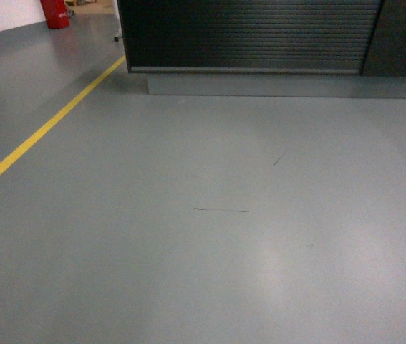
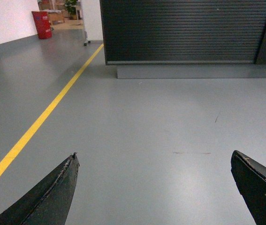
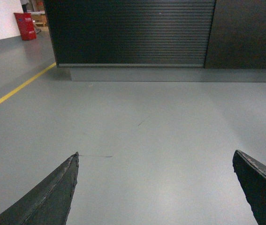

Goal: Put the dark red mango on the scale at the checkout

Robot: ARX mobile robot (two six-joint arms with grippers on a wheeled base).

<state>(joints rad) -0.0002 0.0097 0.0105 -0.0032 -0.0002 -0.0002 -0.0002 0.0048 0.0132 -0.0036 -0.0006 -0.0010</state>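
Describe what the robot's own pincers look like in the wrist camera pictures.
Only fingertips show. The left pincer has two black, tapering, pointed fingers with slightly scuffed, pale edges. The right pincer looks the same: black wedge-shaped fingers. No cables, markings or arms are visible.

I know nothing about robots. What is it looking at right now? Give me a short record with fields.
ahead: dark ribbed-front checkout counter on a grey base
floor: smooth grey floor with a yellow painted line on the left
far left: red bin by a white wall
left gripper: open, empty, black fingertips spread wide
right gripper: open, empty
mango: not in view
scale: not in view
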